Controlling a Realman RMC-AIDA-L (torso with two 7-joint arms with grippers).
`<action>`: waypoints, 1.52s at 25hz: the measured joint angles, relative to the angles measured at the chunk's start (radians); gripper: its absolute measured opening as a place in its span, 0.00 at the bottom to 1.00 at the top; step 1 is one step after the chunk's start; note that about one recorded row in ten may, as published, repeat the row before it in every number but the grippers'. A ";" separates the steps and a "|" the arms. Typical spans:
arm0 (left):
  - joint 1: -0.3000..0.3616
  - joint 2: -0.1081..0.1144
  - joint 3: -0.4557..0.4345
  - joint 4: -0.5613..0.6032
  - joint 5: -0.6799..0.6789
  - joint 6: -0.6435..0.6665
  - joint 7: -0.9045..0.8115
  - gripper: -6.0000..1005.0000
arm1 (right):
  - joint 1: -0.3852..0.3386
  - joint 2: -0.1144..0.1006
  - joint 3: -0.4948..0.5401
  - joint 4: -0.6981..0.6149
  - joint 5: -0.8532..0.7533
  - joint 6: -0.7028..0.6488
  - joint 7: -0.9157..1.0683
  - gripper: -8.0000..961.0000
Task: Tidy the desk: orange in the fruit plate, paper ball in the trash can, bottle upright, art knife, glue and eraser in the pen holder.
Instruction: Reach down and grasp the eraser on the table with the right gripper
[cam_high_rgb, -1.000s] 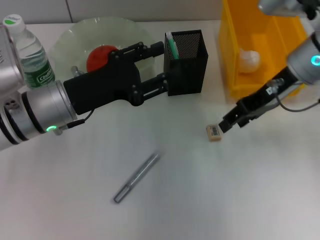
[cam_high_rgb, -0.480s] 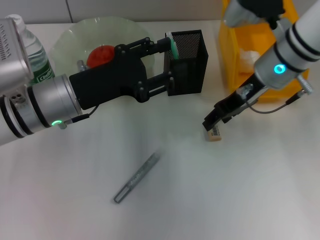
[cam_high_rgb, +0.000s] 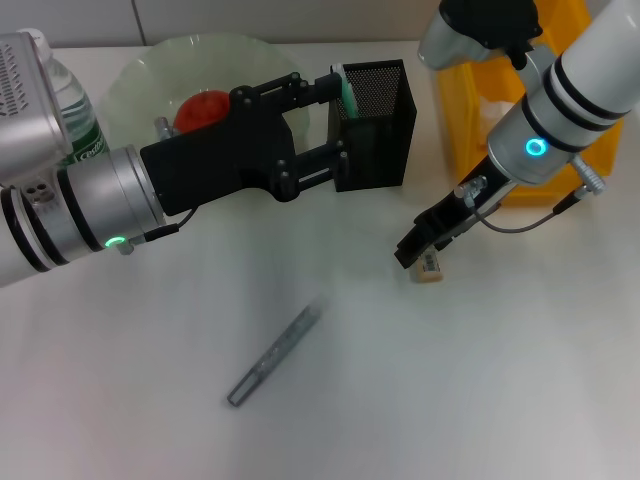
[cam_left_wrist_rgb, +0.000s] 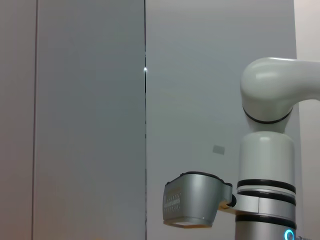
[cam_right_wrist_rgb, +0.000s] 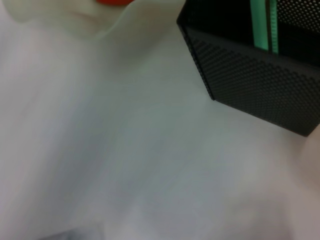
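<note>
Nearest on the desk (cam_high_rgb: 470, 400) lies the glue (cam_high_rgb: 273, 356), alone, its long axis running diagonally from near-left up toward far-right, well apart from both arms. Beyond it the eraser (cam_high_rgb: 429, 267) sits flat, and the right gripper (cam_high_rgb: 412, 250) is right over its left edge, fingers part open and touching or just above it, though I cannot tell whether they grip; this arm is plainly the nearer one. Farther back the left gripper (cam_high_rgb: 336, 130), fingers spread wide, straddles the pen holder (cam_high_rgb: 378, 140) where the art knife (cam_high_rgb: 346, 92) stands, with the orange (cam_high_rgb: 203, 110) in the fruit plate (cam_high_rgb: 140, 75), the bottle (cam_high_rgb: 82, 125) upright and the trash can (cam_high_rgb: 470, 110) behind.
</note>
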 joint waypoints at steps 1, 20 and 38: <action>0.000 0.000 0.000 0.000 0.000 0.000 0.000 0.62 | 0.001 0.001 0.000 0.003 0.000 0.001 0.000 0.62; -0.006 0.000 0.000 0.000 0.000 -0.003 0.023 0.62 | 0.023 0.001 -0.003 0.023 -0.040 -0.045 0.026 0.61; -0.006 -0.002 0.000 -0.003 -0.004 -0.003 0.025 0.62 | 0.029 0.008 -0.003 -0.015 -0.057 -0.068 0.032 0.61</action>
